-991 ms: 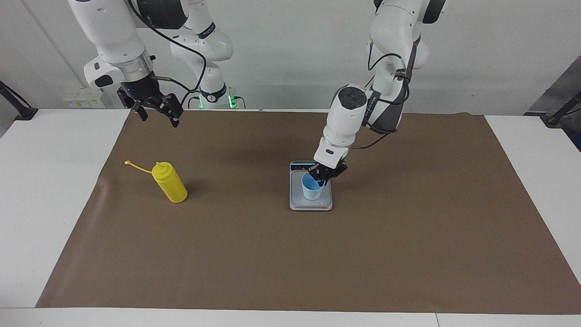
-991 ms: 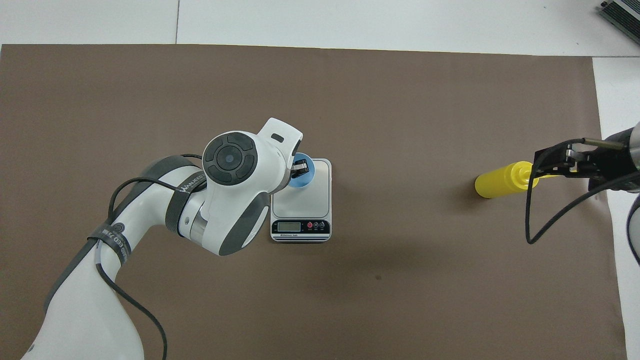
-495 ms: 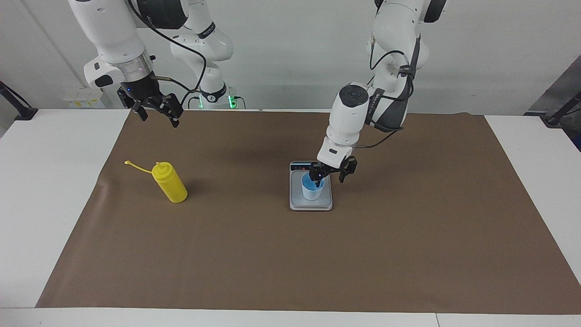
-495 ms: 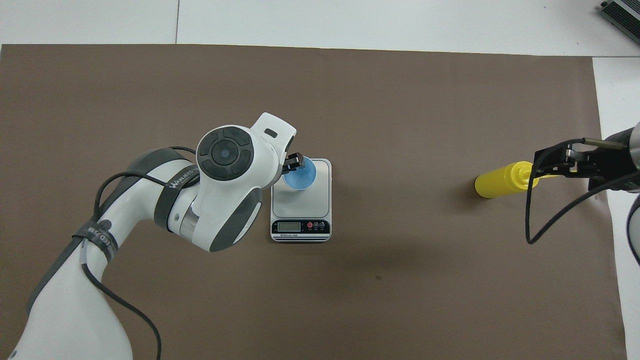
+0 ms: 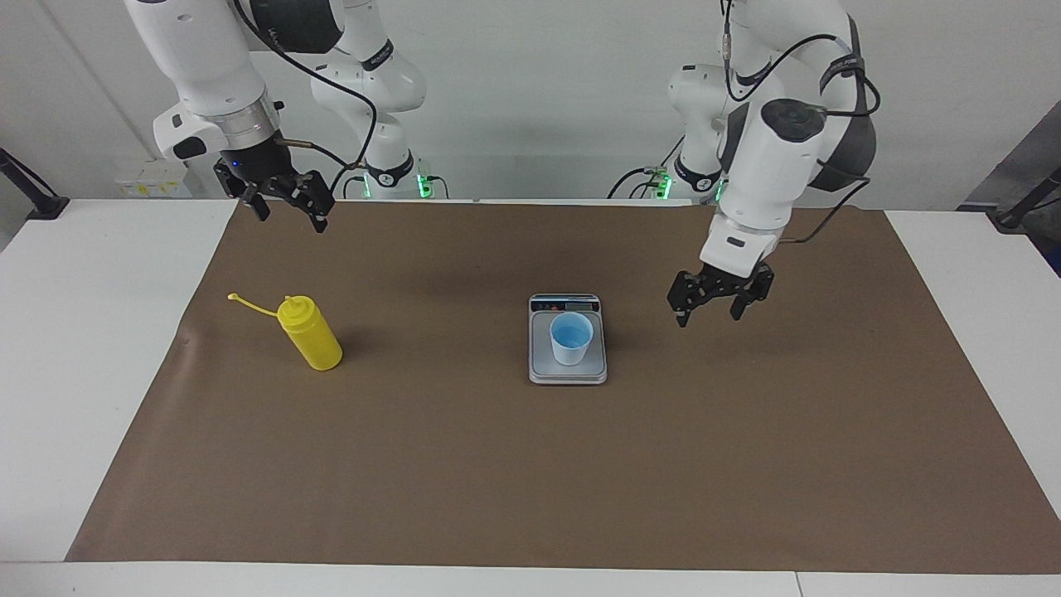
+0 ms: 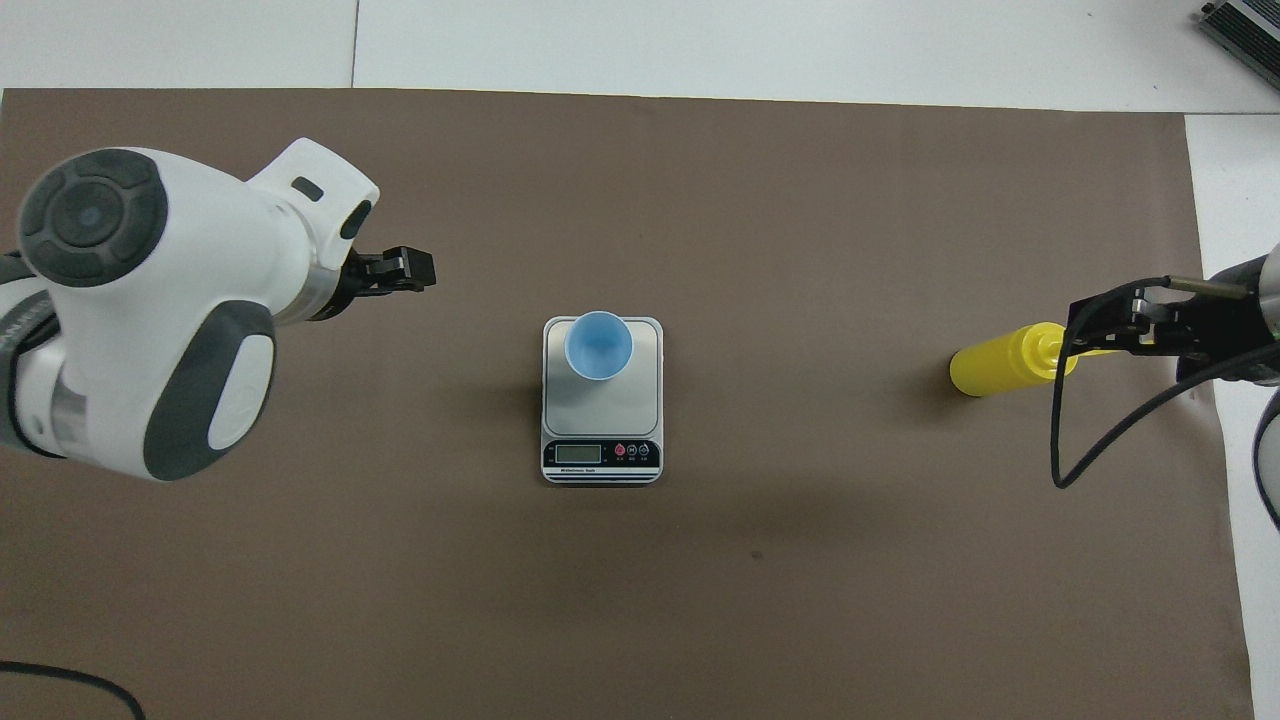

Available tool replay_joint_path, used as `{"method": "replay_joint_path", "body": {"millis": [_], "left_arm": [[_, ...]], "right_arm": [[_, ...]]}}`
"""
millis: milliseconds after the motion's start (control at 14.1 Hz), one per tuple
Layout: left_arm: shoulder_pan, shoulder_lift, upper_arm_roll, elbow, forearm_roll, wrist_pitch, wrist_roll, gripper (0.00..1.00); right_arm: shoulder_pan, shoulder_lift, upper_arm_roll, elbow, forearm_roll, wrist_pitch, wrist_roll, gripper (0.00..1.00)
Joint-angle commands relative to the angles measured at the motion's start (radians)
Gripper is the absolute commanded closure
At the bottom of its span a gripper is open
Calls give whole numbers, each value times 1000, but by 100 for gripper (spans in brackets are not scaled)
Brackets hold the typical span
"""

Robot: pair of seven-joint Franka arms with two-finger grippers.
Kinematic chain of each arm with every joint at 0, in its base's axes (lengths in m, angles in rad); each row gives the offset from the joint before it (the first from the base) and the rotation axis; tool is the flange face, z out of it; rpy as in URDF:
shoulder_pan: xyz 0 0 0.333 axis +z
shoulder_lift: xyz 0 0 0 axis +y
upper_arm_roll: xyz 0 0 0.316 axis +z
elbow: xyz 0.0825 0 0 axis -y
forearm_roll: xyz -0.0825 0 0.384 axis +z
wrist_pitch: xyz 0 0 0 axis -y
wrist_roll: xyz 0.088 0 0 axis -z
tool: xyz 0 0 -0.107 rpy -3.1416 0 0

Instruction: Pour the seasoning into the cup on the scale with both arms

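Note:
The pale-blue cup (image 5: 571, 338) (image 6: 598, 346) stands upright on the silver-grey scale (image 5: 567, 372) (image 6: 602, 412), free of both grippers. The scale's display strip faces the robots. The yellow seasoning bottle (image 5: 311, 333) (image 6: 1000, 368) stands toward the right arm's end of the table, its cap strap trailing off to one side. My left gripper (image 5: 707, 318) (image 6: 405, 272) hangs open and empty over the mat, beside the scale toward the left arm's end. My right gripper (image 5: 292, 220) (image 6: 1120, 325) is open and empty, high above the mat and well clear of the bottle.
A brown mat (image 5: 497, 464) covers most of the white table (image 5: 75, 373). A black cable (image 6: 1100, 440) loops down from the right wrist. A grey device (image 6: 1245, 25) sits at one table corner, and black clamps (image 5: 33, 195) stand at the table's ends.
My left gripper opened, let go of the cup on the scale, rose and swung away toward the left arm's end. The right arm has not moved.

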Motion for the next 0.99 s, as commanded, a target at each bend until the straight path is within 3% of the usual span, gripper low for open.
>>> {"method": "replay_joint_path", "body": {"millis": [0,495,920], "left_arm": [[78,-56,-10,-14,3,-71,160,0],[195,-119,-4,12,2,-221,469,0],[209,-117,-4,194,12,-470,484,0]], "right_arm": [[-15,-6,10,-4,2,-9,-21,0],[-15,-6,10,-4,2,-9,-21,0],[-15,-6,10,-4,2,-9,-21,0]]}}
